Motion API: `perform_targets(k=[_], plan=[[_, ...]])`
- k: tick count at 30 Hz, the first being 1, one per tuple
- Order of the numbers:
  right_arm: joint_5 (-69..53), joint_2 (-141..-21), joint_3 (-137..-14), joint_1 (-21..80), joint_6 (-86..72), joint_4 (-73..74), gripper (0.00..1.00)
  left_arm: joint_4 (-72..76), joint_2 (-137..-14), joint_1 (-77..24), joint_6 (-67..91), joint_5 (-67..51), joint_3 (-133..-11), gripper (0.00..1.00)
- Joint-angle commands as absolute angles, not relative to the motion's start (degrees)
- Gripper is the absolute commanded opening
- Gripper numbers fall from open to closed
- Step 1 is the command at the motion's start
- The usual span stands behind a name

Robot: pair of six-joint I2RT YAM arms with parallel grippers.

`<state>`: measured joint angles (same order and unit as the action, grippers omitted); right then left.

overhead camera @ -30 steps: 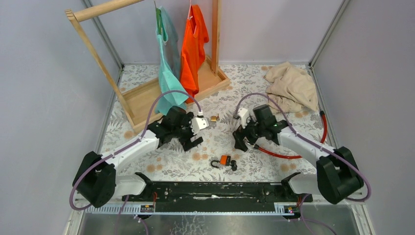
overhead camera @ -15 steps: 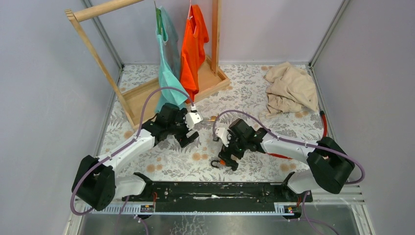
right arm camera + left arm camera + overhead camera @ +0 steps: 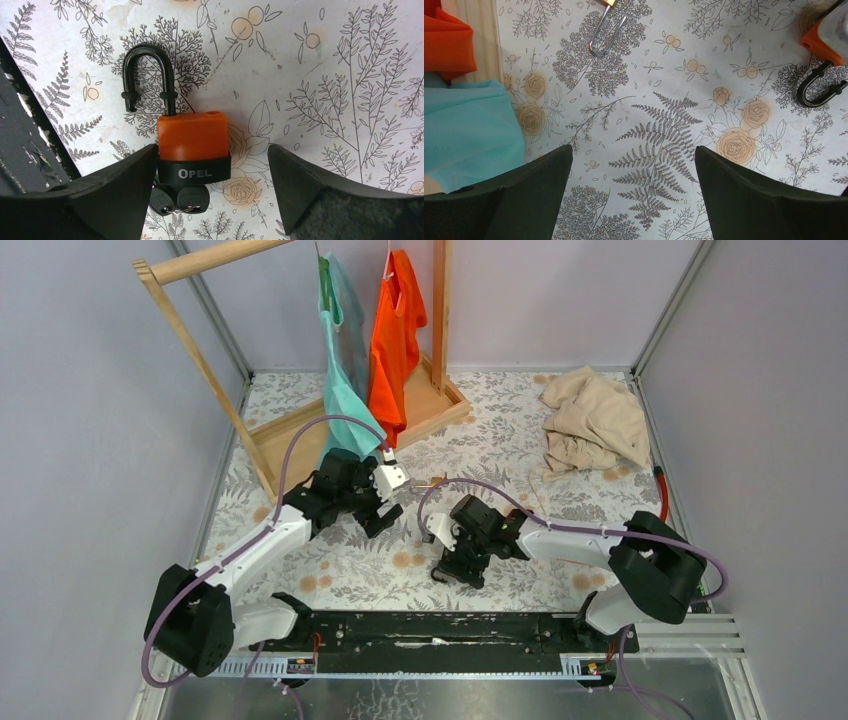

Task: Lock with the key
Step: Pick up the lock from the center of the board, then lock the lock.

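- Wooden clothes rack, far left: carries a teal garment and an orange shirt; no part in the task.
- Left gripper: fingers spread, nothing between them, hovering over bare floral tabletop. Judged to be on standby.
- Small brass padlock: lies loose between the arms, ungrasped.
- Orange padlock, task item: flat on the tabletop near the front rail, black shackle sprung open, keys seated in its base.
- Right gripper: closing, a finger either side of the lock body, apparently lined up to grasp it.
- Beige cloth, far right: heaped.
- Red cable: along the right edge.
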<state>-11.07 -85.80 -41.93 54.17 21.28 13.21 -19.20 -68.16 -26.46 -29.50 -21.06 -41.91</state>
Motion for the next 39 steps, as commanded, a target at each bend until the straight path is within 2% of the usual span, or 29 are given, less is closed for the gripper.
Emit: perform_targets(k=[1, 8, 16, 18, 19, 23, 29, 39], plan=[[-9.4, -86.6, -42.1, 55.0, 22.3, 12.4, 0.85, -16.2, -66.8, -25.8, -30.2, -21.5, -42.5, 1.0], [-9.6, -83.7, -41.4, 55.0, 23.6, 11.3, 0.6, -17.1, -66.7, -25.6, -32.2, -23.1, -42.7, 1.0], [-15.0, -76.3, -44.5, 54.9, 28.1, 15.8, 0.2, -15.9, -66.1, -25.6, -32.3, -27.2, -41.3, 0.99], [-15.7, -74.7, -45.3, 54.8, 29.4, 17.3, 0.04, -14.7, -65.8, -25.6, -33.6, -28.8, -40.3, 0.99], [-15.9, -74.2, -45.8, 54.9, 30.0, 18.0, 0.0, -14.3, -65.6, -25.6, -34.1, -29.6, -40.1, 0.99], [-15.7, -72.6, -48.6, 54.7, 32.5, 21.4, 0.0, -16.1, -65.5, -25.7, -36.5, -35.6, -41.7, 0.98], [-15.8, -70.2, -53.2, 52.0, 34.4, 23.6, 0.0, -25.2, -67.7, -28.2, -38.8, -43.5, -50.4, 0.98], [-24.2, -69.4, -62.1, 44.4, 31.0, 27.7, 0.0, -31.3, -73.7, -36.0, -34.4, -48.0, -60.1, 0.9]])
